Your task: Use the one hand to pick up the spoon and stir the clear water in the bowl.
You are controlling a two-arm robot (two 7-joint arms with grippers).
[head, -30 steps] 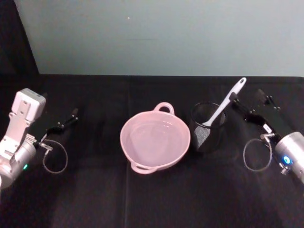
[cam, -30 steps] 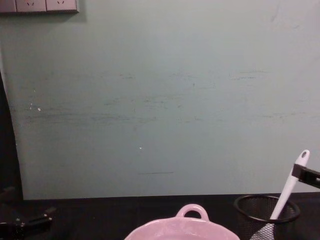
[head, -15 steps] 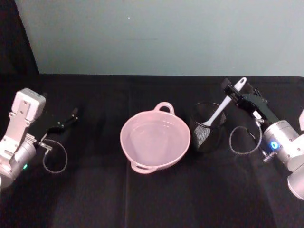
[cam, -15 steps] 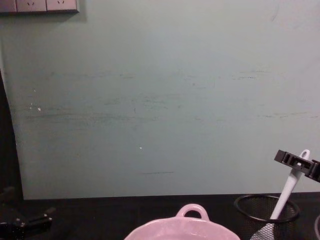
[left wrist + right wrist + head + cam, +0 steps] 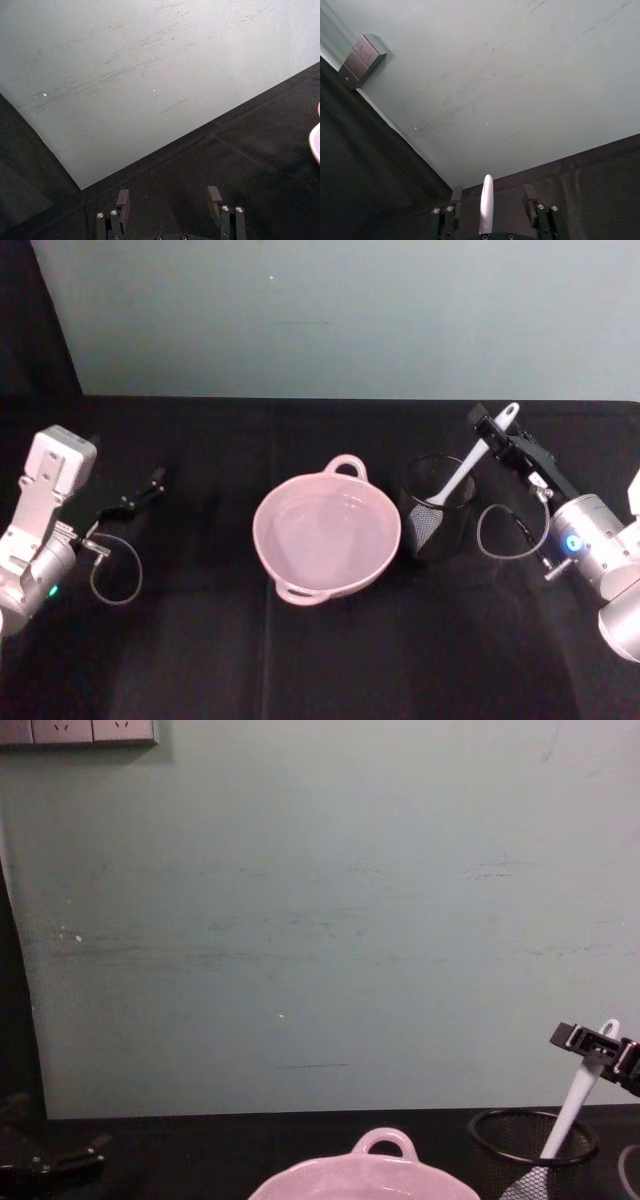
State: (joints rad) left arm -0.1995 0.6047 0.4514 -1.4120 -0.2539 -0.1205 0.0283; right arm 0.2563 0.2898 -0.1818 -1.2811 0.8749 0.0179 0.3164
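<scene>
Grasping step: our right gripper (image 5: 495, 432), fingers apart, straddles the spoon (image 5: 462, 475) in the mesh cup (image 5: 437, 530). Next we must pinch and lift. Left gripper (image 5: 140, 490) rests aside, fingers spread, empty.

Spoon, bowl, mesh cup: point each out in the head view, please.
spoon (image 5: 465, 468), head view, middle of the handle.
bowl (image 5: 262, 530), head view, left rim.
mesh cup (image 5: 450, 532), head view, front wall.

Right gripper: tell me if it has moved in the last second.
Yes. The right gripper has moved left toward the mesh cup and now straddles the spoon handle, jaws open.
</scene>
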